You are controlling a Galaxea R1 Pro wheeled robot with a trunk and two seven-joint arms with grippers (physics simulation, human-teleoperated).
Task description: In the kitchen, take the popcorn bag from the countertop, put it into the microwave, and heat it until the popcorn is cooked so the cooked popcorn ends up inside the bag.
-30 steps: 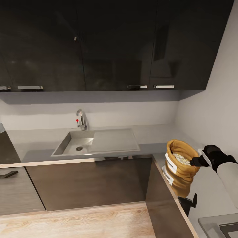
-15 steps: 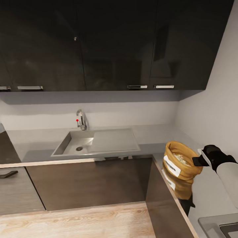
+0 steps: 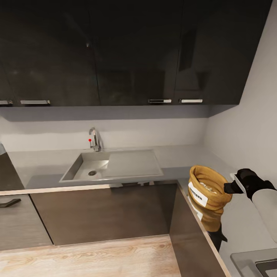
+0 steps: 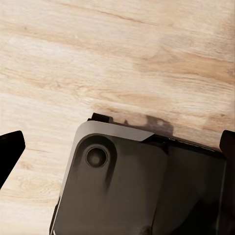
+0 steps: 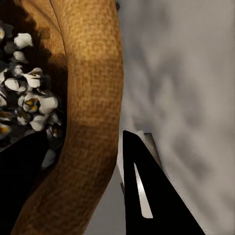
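Note:
The golden-tan popcorn bag (image 3: 209, 192) stands on the glossy light-grey countertop (image 3: 238, 227) at the right, tilted with its open mouth leaning left. White popcorn (image 3: 210, 187) shows inside it. My right gripper (image 3: 230, 187) is shut on the bag's rim from the right. In the right wrist view one dark finger (image 5: 139, 191) lies outside the bag wall (image 5: 90, 98) and the other sits inside beside the popcorn (image 5: 29, 103). My left gripper (image 4: 117, 147) is open over the wooden floor and my own base. The light-grey countertop (image 3: 38, 165) runs along the back wall. The microwave is out of view.
A steel sink (image 3: 111, 165) with a tap (image 3: 94, 139) is set in the back counter. Glossy black upper cabinets (image 3: 134, 54) hang above it. A grey wall (image 3: 246, 127) stands close at the right, and a hob corner (image 3: 257, 265) shows at the lower right.
The bag has tipped further to the left in the right gripper, its mouth swinging out and its body shifting slightly left. The gripper and the camera have stayed put.

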